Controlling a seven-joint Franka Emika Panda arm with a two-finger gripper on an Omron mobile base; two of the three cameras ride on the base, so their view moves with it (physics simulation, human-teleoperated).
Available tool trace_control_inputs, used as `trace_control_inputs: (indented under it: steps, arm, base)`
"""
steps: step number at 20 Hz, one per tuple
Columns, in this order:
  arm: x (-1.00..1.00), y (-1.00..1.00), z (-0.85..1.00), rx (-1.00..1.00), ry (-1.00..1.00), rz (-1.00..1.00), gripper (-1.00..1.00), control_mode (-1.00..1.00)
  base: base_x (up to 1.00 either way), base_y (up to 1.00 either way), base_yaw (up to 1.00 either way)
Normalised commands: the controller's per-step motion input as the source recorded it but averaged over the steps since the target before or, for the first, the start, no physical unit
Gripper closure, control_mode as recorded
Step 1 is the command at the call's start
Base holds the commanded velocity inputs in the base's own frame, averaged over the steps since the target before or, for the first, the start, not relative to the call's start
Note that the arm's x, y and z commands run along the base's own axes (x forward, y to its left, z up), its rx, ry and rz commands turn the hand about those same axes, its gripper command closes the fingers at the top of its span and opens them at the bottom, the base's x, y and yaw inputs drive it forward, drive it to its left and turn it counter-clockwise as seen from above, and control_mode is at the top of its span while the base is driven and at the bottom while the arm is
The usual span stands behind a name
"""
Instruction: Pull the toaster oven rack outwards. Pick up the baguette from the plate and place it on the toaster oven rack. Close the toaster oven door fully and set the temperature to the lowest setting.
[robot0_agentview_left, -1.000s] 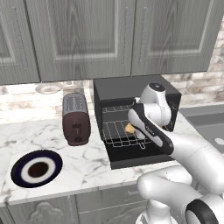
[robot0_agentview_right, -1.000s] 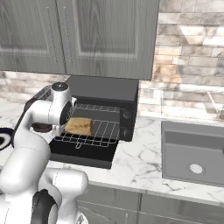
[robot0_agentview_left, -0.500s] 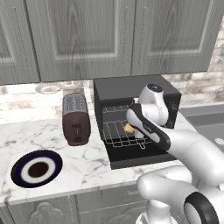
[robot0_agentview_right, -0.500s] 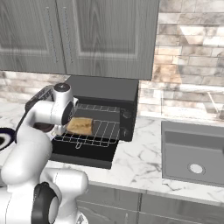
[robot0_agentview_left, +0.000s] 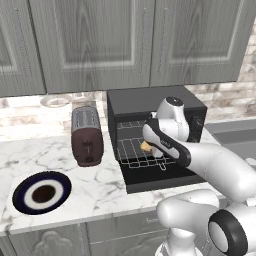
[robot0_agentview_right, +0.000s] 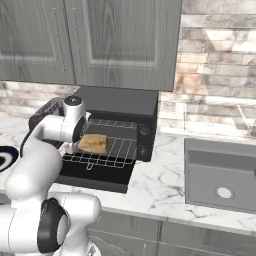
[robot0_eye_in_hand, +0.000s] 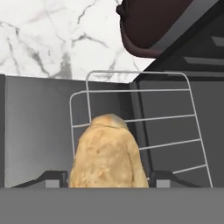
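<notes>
The black toaster oven (robot0_agentview_left: 150, 100) stands on the counter with its door (robot0_agentview_left: 155, 180) folded down flat. The silver wire rack (robot0_agentview_right: 120, 147) is pulled out over the door. My gripper (robot0_eye_in_hand: 110, 177) is shut on the golden baguette (robot0_eye_in_hand: 107, 153), with a dark finger tip on either side of it. The baguette (robot0_agentview_right: 93, 143) sits low over the left part of the rack, at or just above the wires. On the counter at the far left lies the navy plate (robot0_agentview_left: 41, 192), with nothing on it.
A maroon-and-silver slot toaster (robot0_agentview_left: 86, 135) stands just left of the oven. The oven's control strip (robot0_agentview_right: 145, 137) is on its right side. A sink (robot0_agentview_right: 222, 175) is set into the counter to the right. Grey cabinets hang overhead.
The arm has shifted only slightly. The baguette stays between the jaws over the rack.
</notes>
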Motion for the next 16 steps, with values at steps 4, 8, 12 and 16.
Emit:
trace_control_inputs:
  steps: [4, 8, 12, 16]
  arm:
    - [0.14, 0.0, -0.14, 0.0, 0.0, 0.0, 1.0, -1.0]
    - [0.12, 0.0, -0.12, 0.0, 0.0, 0.0, 1.0, -1.0]
    - [0.12, 0.0, -0.12, 0.0, 0.0, 0.0, 1.0, -1.0]
    - [0.12, 0.0, -0.1, 0.0, 0.0, 0.0, 1.0, -1.0]
  base:
    - [0.0, 0.0, 0.0]
    - [0.0, 0.0, 0.0]
    - [0.0, 0.0, 0.0]
    - [0.0, 0.0, 0.0]
